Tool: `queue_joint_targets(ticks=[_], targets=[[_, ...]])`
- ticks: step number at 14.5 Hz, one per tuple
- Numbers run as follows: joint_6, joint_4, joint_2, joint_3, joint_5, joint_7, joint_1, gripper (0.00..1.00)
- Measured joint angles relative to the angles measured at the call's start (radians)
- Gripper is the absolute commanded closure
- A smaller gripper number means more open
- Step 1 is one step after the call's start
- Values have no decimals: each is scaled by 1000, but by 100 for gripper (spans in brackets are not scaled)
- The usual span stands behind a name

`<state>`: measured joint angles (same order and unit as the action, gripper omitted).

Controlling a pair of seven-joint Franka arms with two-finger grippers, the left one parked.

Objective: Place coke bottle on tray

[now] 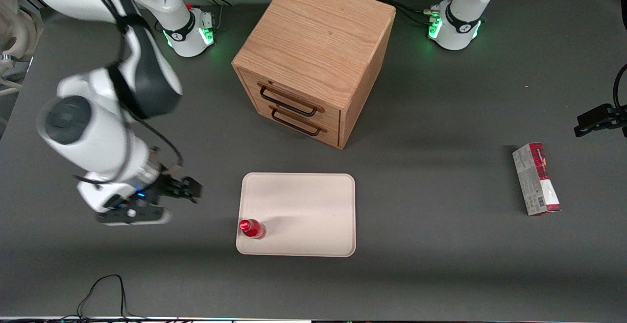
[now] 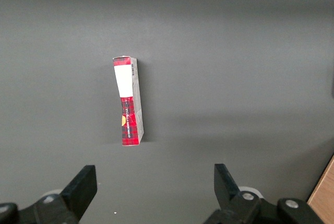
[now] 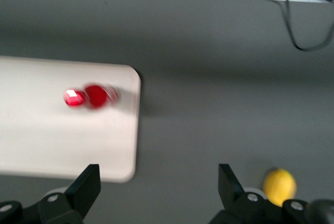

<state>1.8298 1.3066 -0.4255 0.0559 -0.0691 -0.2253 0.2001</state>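
The small red coke bottle [image 1: 252, 228] stands upright on the cream tray [image 1: 303, 200], in the tray corner nearest the front camera at the working arm's end. It also shows in the right wrist view [image 3: 91, 97], on the tray [image 3: 52, 140]. My gripper [image 1: 183, 189] hangs above the bare table beside the tray, toward the working arm's end. In the right wrist view the gripper [image 3: 159, 177] is open and empty, its fingers wide apart over the tray's edge and the grey table.
A wooden two-drawer cabinet [image 1: 313, 58] stands farther from the front camera than the tray. A red-and-grey carton [image 1: 536, 178] lies toward the parked arm's end, also in the left wrist view [image 2: 129, 101]. A yellow lemon-like object [image 3: 279, 185] lies near my gripper.
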Motion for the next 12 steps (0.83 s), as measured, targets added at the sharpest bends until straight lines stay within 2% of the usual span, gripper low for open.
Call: queue_joint_targets(ticks=[2, 3, 8, 12], targets=[[-50, 68, 101, -85, 66, 95, -6, 0], [-61, 113, 152, -113, 79, 117, -13, 0], [-85, 349, 410, -185, 96, 129, -33, 0], [-104, 407, 486, -192, 96, 129, -32, 0]])
